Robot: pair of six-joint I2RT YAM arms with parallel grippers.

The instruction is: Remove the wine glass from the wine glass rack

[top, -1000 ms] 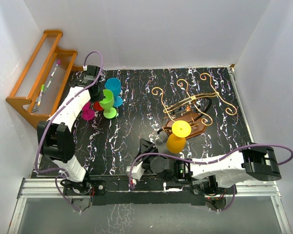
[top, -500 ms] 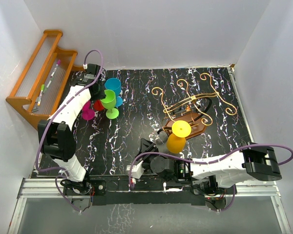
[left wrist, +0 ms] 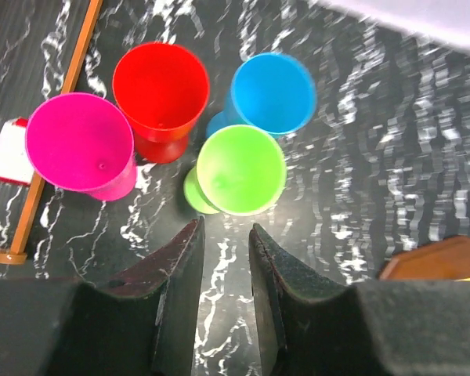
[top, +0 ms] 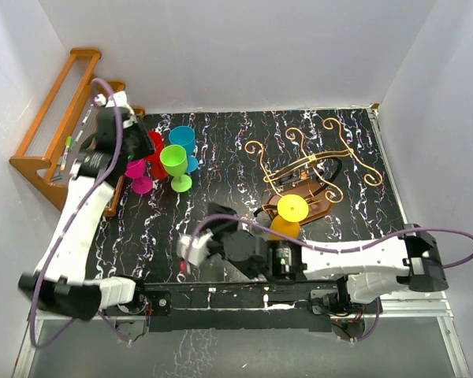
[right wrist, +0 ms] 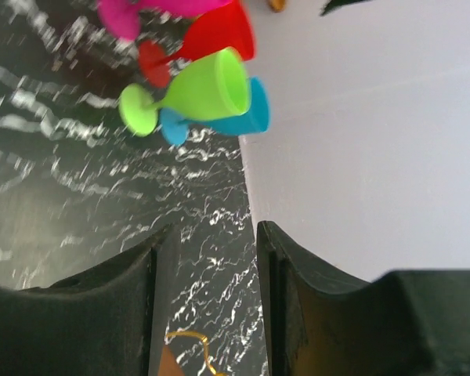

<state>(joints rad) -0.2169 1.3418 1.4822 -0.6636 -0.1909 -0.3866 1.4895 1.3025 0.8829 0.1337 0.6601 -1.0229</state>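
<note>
Since our right gripper [right wrist: 211, 235] swung left, away from the wine glass rack [top: 315, 165] | yellow wine glass [top: 292, 209] remains at its near end | left gripper [left wrist: 225, 231] and right both parted, empty | we must re-approach

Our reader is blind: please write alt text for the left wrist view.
Seen from above, a pink glass, red glass, blue glass and green glass stand upright together on a black marbled table. The left gripper, empty, hovers near the green glass.
</note>
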